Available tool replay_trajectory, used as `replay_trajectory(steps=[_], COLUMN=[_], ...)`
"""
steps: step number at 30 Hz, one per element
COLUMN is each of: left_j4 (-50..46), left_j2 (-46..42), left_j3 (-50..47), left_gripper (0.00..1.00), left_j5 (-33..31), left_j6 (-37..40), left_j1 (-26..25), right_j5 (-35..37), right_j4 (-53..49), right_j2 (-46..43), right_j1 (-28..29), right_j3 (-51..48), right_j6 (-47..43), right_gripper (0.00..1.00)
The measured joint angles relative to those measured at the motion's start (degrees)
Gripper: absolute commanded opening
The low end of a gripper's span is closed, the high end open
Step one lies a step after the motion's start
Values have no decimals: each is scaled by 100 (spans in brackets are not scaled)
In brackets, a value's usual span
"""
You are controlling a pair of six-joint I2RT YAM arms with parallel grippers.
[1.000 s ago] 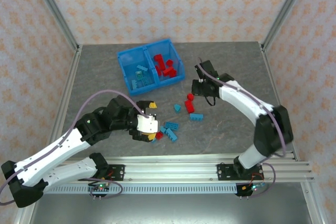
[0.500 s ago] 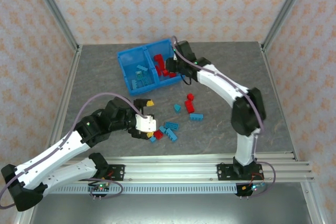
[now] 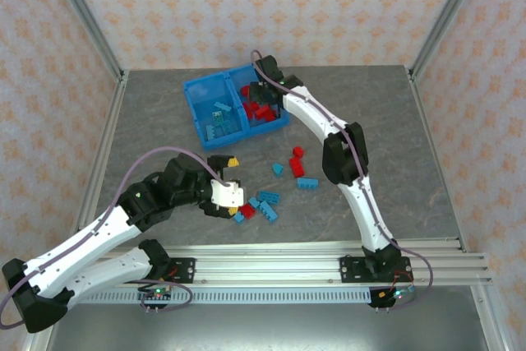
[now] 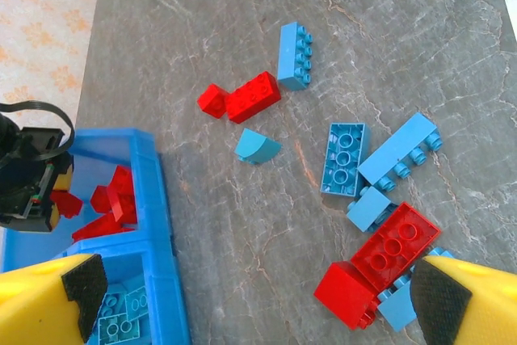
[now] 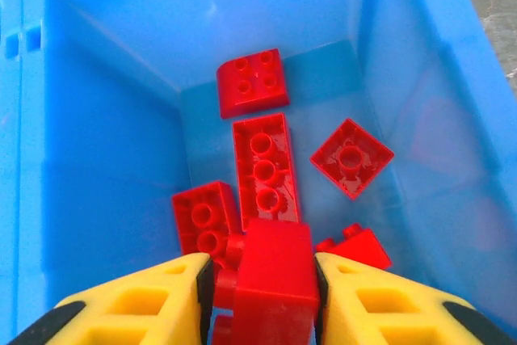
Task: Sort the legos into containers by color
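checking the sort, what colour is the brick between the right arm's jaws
The brick is red; it shows best in the right wrist view.

loose legos [image 4: 343, 157] lie on the table [image 3: 164, 121] before the bin [image 4: 161, 199], others inside both its compartments [image 5: 105, 159].

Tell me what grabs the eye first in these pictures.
The right gripper hangs over the right compartment of the blue bin at the far side of the table, a red brick between its yellow fingers above other red bricks. Nearer the arms, the left gripper is open wide over loose red and light blue bricks on the grey table.
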Motion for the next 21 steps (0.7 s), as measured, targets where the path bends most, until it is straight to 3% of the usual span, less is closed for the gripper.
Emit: replay_trajectory(steps=[5,8,11,16,21], left_j4=[2,2,2,2,2], left_j2=[-31,-31,-83,-179,-173], left_j3=[-28,-31,-31,-31,-31], left_gripper=[100,100,100,100,100], left_j5=[0,-20,-114,-212,-122], left_j6=[4,42,81,168,188], left_j1=[9,9,9,9,22], right_j5=[0,-7,-48,-197,-205], right_j4=[-374,-413,-286,264,494], right_j2=[24,-273,-1141,-3501,-4782], right_j1=[-4,-2,2,101,688], right_j3=[291,-85,-1294,-4210,-5862], right_j6=[-4,-7,-28,22,-168], right_gripper=[42,42,43,51,61])
